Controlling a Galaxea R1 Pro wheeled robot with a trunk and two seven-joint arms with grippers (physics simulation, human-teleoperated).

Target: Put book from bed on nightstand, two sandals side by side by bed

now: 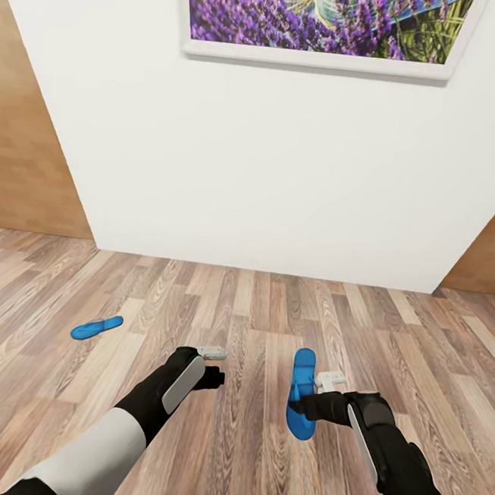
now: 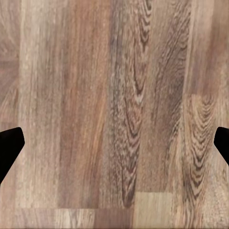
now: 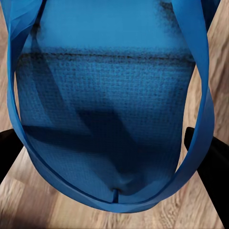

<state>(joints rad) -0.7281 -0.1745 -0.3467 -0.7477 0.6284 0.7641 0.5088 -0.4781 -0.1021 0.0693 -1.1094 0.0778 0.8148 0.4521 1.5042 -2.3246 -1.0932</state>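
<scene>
A: Where are the sandals?

B: One sandal [image 1: 302,394] is at the right hand [image 1: 300,402], lengthwise toward the wall, its near end between the dark fingers. In the right wrist view the blue sole [image 3: 107,105] sits close to the camera, straps curving down both sides, and a black finger [image 3: 210,167] shows at each lower edge, just outside the straps. The hand is closed on that sandal.

A: And the other one?

B: The second sandal [image 1: 96,328] lies flat on the wood-plank floor [image 1: 271,311], well apart, out to the left and beyond the left arm, turned at a slant.

A: The left hand?

B: The left hand [image 1: 216,366] hangs over bare planks between the two sandals, holding nothing. In its wrist view the two black fingertips [image 2: 9,148] stand at opposite edges with plain floor between them, so it is spread wide.

A: Room to move?

B: Open floor all round both sandals. Ahead, the planks end at the foot of a white wall [image 1: 286,168]; a framed lavender picture [image 1: 325,19] hangs high on it. Brown wooden door panels [image 1: 21,155] flank the wall at both sides.
</scene>
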